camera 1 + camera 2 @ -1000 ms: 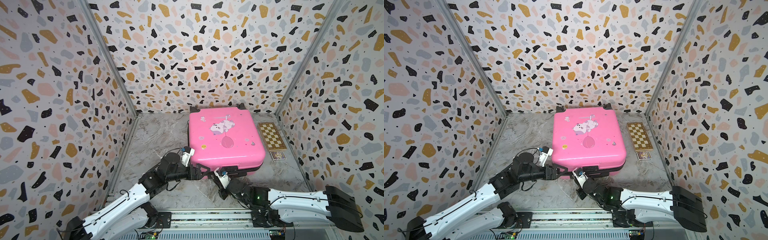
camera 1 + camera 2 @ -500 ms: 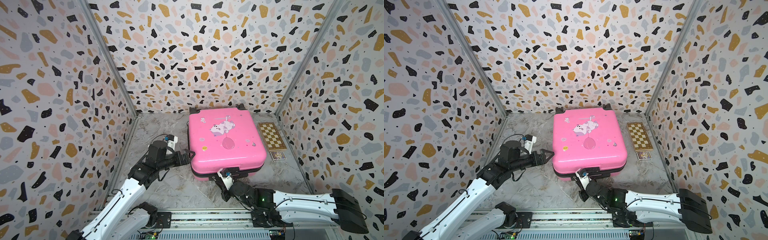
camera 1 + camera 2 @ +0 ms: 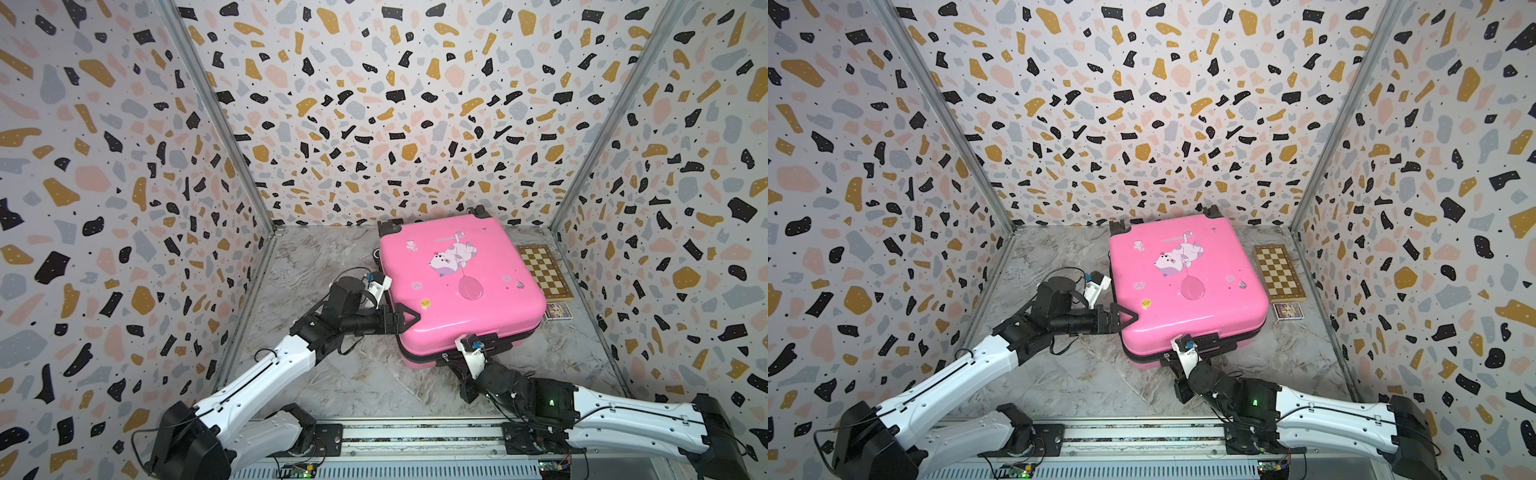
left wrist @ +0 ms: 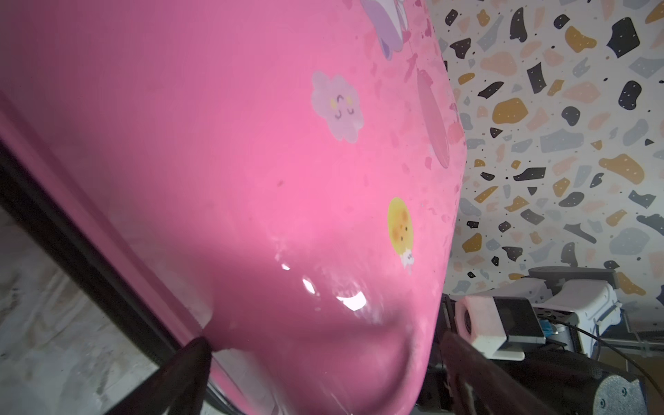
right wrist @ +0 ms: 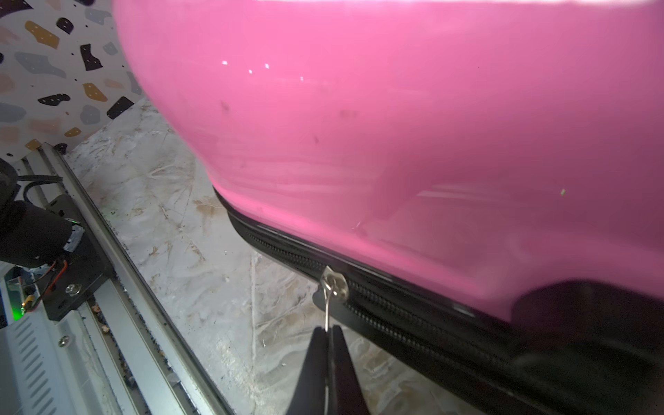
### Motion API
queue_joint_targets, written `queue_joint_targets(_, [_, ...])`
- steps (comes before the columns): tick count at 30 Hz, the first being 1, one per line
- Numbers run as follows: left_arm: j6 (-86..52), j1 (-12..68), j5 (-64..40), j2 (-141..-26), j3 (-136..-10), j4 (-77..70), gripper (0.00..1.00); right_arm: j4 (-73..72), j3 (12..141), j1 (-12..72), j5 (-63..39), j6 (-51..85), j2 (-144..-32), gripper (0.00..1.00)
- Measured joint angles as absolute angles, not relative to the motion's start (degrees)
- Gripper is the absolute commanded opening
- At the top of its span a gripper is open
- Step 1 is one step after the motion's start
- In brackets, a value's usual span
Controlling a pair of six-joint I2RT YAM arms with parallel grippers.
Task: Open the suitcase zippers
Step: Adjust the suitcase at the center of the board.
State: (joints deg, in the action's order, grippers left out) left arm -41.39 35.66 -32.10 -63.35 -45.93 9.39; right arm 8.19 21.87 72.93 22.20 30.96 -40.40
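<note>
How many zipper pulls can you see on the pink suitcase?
1: a silver zipper pull on the suitcase's near edge, pinched by the right gripper. Others may be hidden.

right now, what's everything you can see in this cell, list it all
suitcase: one, pink, lying flat at the back right of the table
zipper band: one, black, round the suitcase seam
zipper pull: one visible, silver, on the near edge
checkered board: one, brown and cream, right of the suitcase
small card: one, dark print, just nearer than the board
table: one, grey marble
walls: three, terrazzo
left gripper: black, open, straddling the suitcase's near left corner
right gripper: black, shut on the zipper pull
</note>
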Motion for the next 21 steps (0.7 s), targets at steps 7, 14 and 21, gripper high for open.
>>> queue_joint_targets(7, [-43.35,40.66,-29.41,-67.83,-45.91,4.29,1.00,12.82,21.87,65.71,18.74,31.24,-36.49,0.00])
queue_joint_targets(14, [-44.16,44.84,-28.01,-71.53,-46.96,1.28,1.00,16.45,21.69,61.45,16.45,30.11,-33.08,0.00])
queue_joint_targets(21, [-44.29,48.23,-28.38,-75.00,-49.15,0.27,0.99,13.32,20.05,62.24,11.11,26.61,-32.32,0.00])
